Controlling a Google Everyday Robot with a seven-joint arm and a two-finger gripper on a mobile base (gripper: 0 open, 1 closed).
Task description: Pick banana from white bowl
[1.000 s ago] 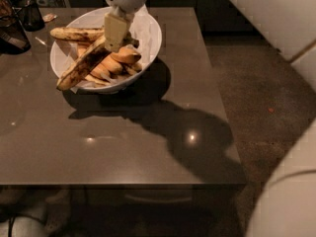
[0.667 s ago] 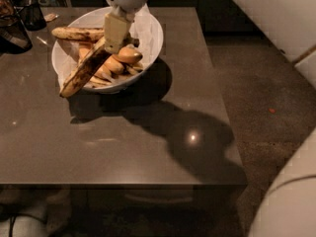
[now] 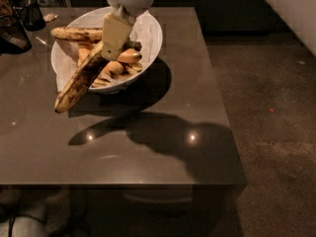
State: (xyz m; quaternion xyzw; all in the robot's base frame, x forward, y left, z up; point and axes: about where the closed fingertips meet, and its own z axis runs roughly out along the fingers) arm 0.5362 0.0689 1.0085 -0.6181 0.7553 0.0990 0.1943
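The white bowl [image 3: 154,32] holds one shorter spotted banana [image 3: 76,33] along its back-left rim and at least three small orange-yellow bananas [image 3: 124,58] inside, while the gripper [image 3: 113,49] above the bowl's middle clamps the upper end of the banana [image 3: 79,81], which slants out over the bowl's front-left rim.

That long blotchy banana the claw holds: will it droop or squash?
The banana is probably fairly stiff: held by the gripper over the white bowl, it juts straight past the rim without sagging. Its heavy brown blotches suggest soft flesh, so a tight squeeze may bruise it.
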